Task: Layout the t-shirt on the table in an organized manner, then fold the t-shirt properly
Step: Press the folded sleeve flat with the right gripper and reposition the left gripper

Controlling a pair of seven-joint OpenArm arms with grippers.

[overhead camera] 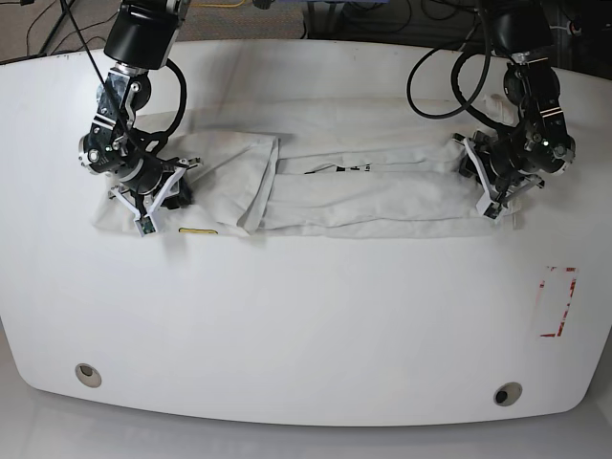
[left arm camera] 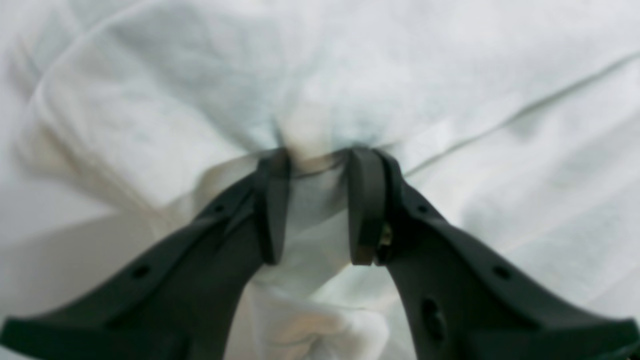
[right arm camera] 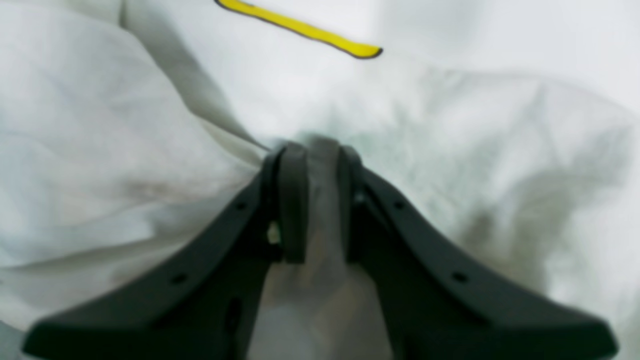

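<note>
Jaws of both arms pinch the t-shirt (overhead camera: 363, 196) ends

The t-shirt (overhead camera: 363, 196) was soft white woven cloth, matt and creased, with a stitched seam line visible in the left wrist view. Its small tag (right arm camera: 300, 27) was a smooth, saturated yellow strip with a dark edge. The left end effector (left arm camera: 317, 165) and right end effector (right arm camera: 315, 155) were of matt black moulded plastic, their inner pads (left arm camera: 272, 205) appearing duller and rubber-like. The counter (overhead camera: 306, 325) was a smooth, glossy white surface carrying two round metal grommets (overhead camera: 88, 374) and a red outlined mark (overhead camera: 557, 301).
</note>
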